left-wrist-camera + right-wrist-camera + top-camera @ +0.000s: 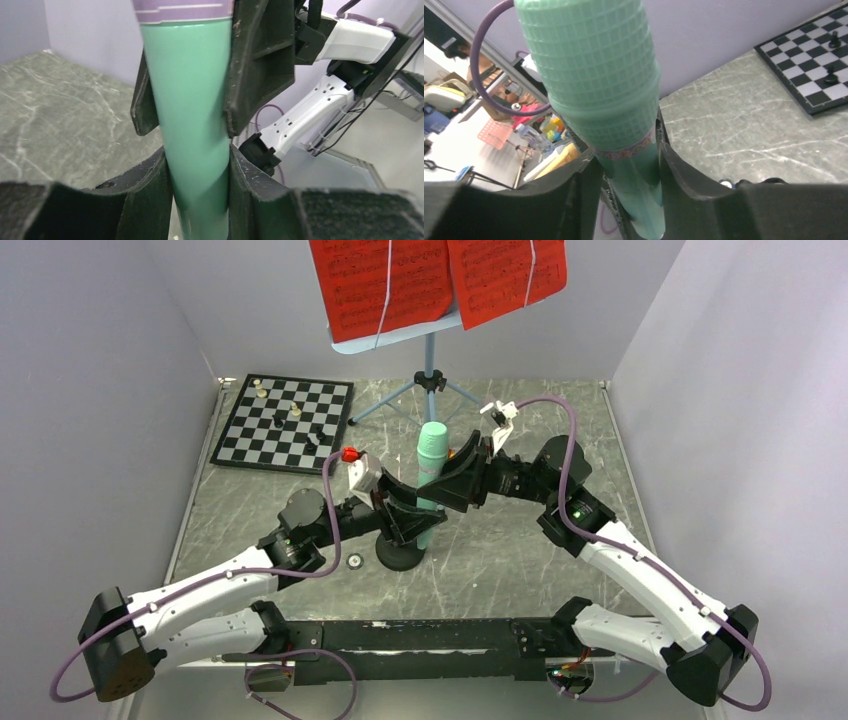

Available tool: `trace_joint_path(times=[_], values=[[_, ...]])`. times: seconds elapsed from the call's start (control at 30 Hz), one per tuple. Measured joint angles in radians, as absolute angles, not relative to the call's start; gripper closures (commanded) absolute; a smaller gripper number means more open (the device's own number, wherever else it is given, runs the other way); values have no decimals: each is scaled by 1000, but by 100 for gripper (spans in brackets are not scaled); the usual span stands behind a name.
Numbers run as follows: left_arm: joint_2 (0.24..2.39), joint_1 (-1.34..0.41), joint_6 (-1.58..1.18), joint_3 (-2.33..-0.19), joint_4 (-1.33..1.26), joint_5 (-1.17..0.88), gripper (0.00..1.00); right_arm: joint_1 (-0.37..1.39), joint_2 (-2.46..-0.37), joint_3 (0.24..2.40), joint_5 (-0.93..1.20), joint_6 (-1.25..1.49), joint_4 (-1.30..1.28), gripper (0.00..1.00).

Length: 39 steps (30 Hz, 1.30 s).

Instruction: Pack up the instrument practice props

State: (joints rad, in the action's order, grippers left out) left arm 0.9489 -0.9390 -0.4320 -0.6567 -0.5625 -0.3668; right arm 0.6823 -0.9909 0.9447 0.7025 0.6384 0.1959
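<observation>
The mint-green toy microphone [432, 452] [192, 100] [594, 75] is held upright in the air, out of the small black round-base mic stand [400, 556] at the table's centre. My left gripper [418, 522] [200, 185] is shut on the lower handle, both pads pressed against it. My right gripper [442, 480] [631, 185] sits higher, just under the mesh head. Its jaws flank the handle, with a dark gap showing on one side. Behind, the light blue music stand [400, 338] on its tripod holds the red sheet-music pages [380, 285].
A black-and-white chessboard [288, 422] [819, 65] with a few pieces lies at the back left. A small round item [355, 561] rests on the marbled tabletop beside the stand base. Grey walls close in on three sides.
</observation>
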Motion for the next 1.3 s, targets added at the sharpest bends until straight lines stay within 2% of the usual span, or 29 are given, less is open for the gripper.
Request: trace_joint_path(times=[0.03, 0.07, 0.13, 0.17, 0.2, 0.37, 0.4, 0.57, 0.7, 0.83, 1.0, 1.2, 1.3], values=[[959, -938, -436, -657, -563, -365, 100, 683, -992, 944, 711, 643, 201, 75], [965, -937, -441, -657, -567, -366, 94, 683, -993, 943, 710, 626, 203, 81], [970, -937, -482, -663, -572, -361, 59, 677, -995, 940, 714, 611, 217, 94], [971, -937, -484, -664, -572, -359, 45, 677, -995, 940, 714, 609, 220, 100], [972, -936, -484, -666, -572, -357, 36, 678, -993, 940, 712, 609, 219, 100], [931, -940, -438, -667, -533, -322, 4, 676, -946, 950, 601, 551, 75, 100], [902, -940, -426, -665, -516, -298, 1, 673, -925, 959, 545, 524, 19, 100], [691, -938, -368, -614, -446, -146, 1, 613, -818, 1015, 234, 440, -183, 100], [563, -931, -322, -601, -392, -47, 1, 462, -807, 984, 75, 472, -228, 100], [507, -929, -309, -576, -332, 69, 1, 238, -865, 845, 64, 585, -229, 100], [446, -927, -347, -496, -250, 236, 1, 43, -1062, 756, 143, 749, -219, 100], [381, -925, -410, -403, -222, 297, 1, 22, -1229, 777, 151, 806, -169, 100], [373, -925, -436, -385, -215, 303, 1, 18, -1346, 900, 88, 752, -213, 100]])
